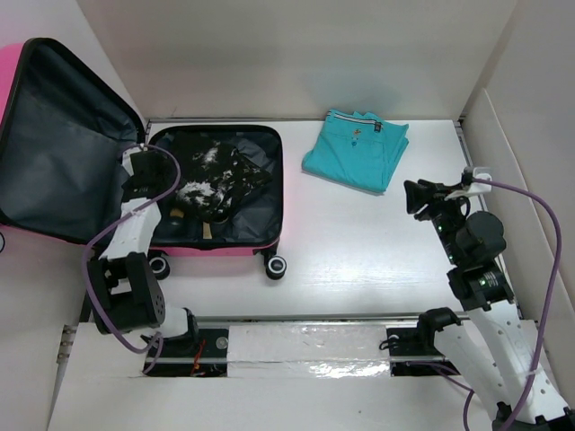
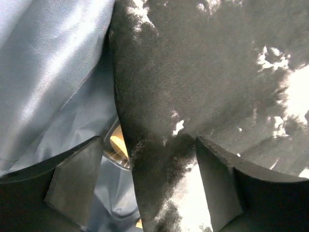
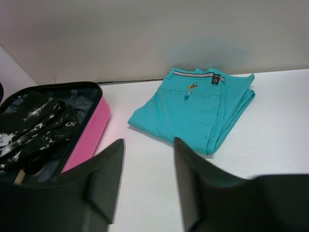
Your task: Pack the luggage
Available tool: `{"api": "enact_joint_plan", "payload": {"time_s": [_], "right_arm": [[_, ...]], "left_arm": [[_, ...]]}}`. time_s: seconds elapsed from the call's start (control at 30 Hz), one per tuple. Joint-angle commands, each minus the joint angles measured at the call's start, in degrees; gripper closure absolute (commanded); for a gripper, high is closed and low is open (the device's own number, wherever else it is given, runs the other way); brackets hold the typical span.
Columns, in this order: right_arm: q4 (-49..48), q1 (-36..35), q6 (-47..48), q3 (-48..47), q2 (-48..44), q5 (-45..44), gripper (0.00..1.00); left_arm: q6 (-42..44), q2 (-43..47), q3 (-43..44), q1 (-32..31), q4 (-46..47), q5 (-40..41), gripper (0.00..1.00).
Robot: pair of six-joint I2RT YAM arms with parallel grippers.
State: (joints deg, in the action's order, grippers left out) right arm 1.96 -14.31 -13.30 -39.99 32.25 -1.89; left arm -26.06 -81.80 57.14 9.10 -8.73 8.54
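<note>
The pink luggage (image 1: 216, 250) lies open at the left of the table, its lid (image 1: 54, 162) tipped back against the left wall. A black and white garment (image 1: 220, 180) lies crumpled in its dark-lined base. My left gripper (image 1: 142, 173) hangs over the base's left edge. In the left wrist view it (image 2: 147, 188) is open, with a fold of the garment (image 2: 203, 72) between the fingers (image 2: 77, 179). My right gripper (image 1: 415, 197) is open and empty above the table at the right. In its wrist view it (image 3: 147, 159) points toward folded teal shorts (image 3: 193, 113) and the luggage (image 3: 89, 133).
The teal shorts (image 1: 355, 148) lie on the white table (image 1: 359, 242) by the back wall. White walls stand at the back and both sides. A small tan object (image 2: 118, 145) lies on the grey lining (image 2: 53, 72) under the garment's edge.
</note>
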Motion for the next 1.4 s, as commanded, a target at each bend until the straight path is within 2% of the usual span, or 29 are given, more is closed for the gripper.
{"api": "enact_joint_plan", "payload": {"time_s": [0.0, 0.03, 0.07, 0.1, 0.2, 0.23, 0.27, 0.33, 0.37, 0.5, 0.57, 0.63, 0.67, 0.77, 0.9, 0.93, 1.03, 1.07, 1.17, 1.23, 1.37], "right_arm": [[-2.13, -0.20, 0.82, -0.35, 0.88, 0.84, 0.53], [-2.22, -0.20, 0.82, -0.44, 1.58, 1.18, 0.67], [-2.13, -0.20, 0.82, -0.53, 2.37, 1.45, 0.89], [-2.13, -0.20, 0.82, -1.05, 4.12, 1.45, 0.95], [-2.13, -0.20, 1.00, -1.50, 6.59, 3.38, 0.98], [-2.13, -0.20, 0.91, -1.67, 7.73, 3.21, 0.96], [-2.13, -0.20, 0.91, -1.67, 8.18, 2.95, 0.95], [-2.13, -0.20, 0.73, -1.41, 8.35, 1.90, 0.94], [-2.22, -0.20, 0.64, -1.24, 8.36, 0.15, 0.92], [-2.31, -0.20, 0.12, -0.79, 10.19, -3.91, 0.87], [-2.66, -0.20, -0.06, -1.05, 14.30, -4.17, 0.71], [-2.57, 0.59, -0.23, -1.93, 17.92, -4.09, 0.55], [-2.57, 1.38, -0.58, -3.07, 20.02, -4.17, 0.40], [-2.75, 5.58, -3.21, -5.53, 28.99, -4.00, 0.21], [-8.37, 10.08, -6.38, -9.22, 41.72, -2.07, 0.19], [-8.02, 10.78, -6.74, -12.97, 47.76, 0.28, 0.20], [-6.52, 12.63, -7.88, -19.92, 55.70, 3.45, 0.26], [-8.01, 13.16, -9.19, -21.09, 60.08, 4.60, 0.32], [-9.08, 15.44, -12.53, -25.91, 68.96, 11.19, 0.49], [-9.86, 15.97, -14.90, -28.29, 73.72, 13.83, 0.51], [-10.04, 14.58, -17.89, -29.97, 76.90, 14.55, 0.50]], "left_arm": [[-2.32, 7.50, 0.69, 0.21, 1.52, -0.97, 0.25], [-2.41, 9.36, 0.43, -2.05, 3.00, -1.15, 0.25], [-2.33, 10.94, 0.68, -3.55, 3.54, -0.28, 0.25], [-1.80, 14.00, 0.95, -5.31, 3.98, 0.16, 0.27], [-0.05, 17.89, 3.32, -15.40, 6.61, 1.39, 0.46], [0.22, 18.08, 5.06, -18.74, 7.58, 2.09, 0.63], [0.66, 17.99, 6.21, -25.73, 7.85, 4.62, 0.77], [1.28, 15.37, 8.24, -32.89, 8.29, 7.62, 0.99], [1.45, 14.05, 10.07, -38.66, 8.29, 9.64, 1.00], [-0.83, 4.83, 10.63, -45.81, 14.16, 6.85, 1.00], [-0.92, 2.71, 8.35, -49.16, 20.58, 8.85, 1.00], [0.13, -1.94, 8.94, -56.27, 22.78, 12.54, 1.00], [2.22, -3.53, 10.51, -58.65, 23.14, 17.08, 1.00], [4.18, -9.94, 13.77, -65.96, 24.37, 20.98, 1.00], [2.60, -12.51, 10.98, -67.20, 29.72, 16.70, 1.00], [1.99, -12.42, 9.75, -67.20, 32.43, 15.04, 1.00], [1.19, -13.21, 8.42, -65.44, 32.81, 8.79, 1.00], [1.80, -13.56, 8.07, -65.44, 33.77, 5.39, 1.00], [2.25, -14.35, 7.20, -65.44, 35.09, 2.46, 1.00], [1.20, -13.74, 4.48, -64.83, 38.59, 0.62, 1.00], [1.71, -11.28, 0.18, -63.60, 42.91, -0.62, 1.00]]}}
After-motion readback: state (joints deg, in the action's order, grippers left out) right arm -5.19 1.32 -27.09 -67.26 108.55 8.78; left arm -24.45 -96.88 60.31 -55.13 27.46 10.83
